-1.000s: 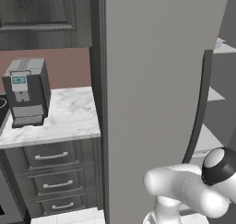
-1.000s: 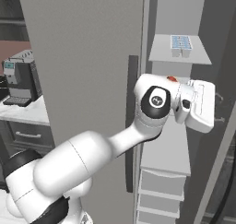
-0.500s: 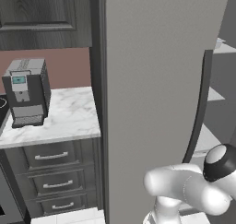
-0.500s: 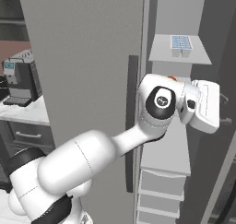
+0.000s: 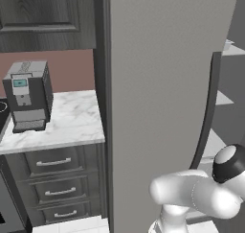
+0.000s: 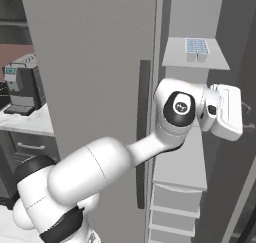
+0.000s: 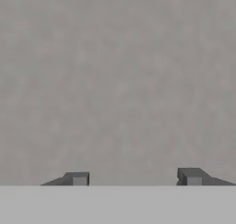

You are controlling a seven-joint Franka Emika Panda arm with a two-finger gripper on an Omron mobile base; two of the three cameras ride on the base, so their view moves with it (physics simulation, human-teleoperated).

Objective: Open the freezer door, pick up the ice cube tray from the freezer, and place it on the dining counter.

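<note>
1. While the gripper point(image 7: 136, 178) faces a flat grey surface at close range, you see its two fingertips point(image 7: 77, 178) standing apart with nothing between them.
2. Above the fingers and back on a white shelf, the ice cube tray point(image 6: 196, 46) lies inside the freezer point(image 6: 190, 162), well apart from them.
3. Your left base view adds the freezer door point(image 5: 162, 98) with its dark bar handle point(image 5: 206, 114), plus a coffee machine point(image 5: 27, 96) on the marble top point(image 5: 72, 122).

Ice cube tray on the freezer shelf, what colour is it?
Pale blue-grey ice cube tray, clearest in the right base view.
</note>
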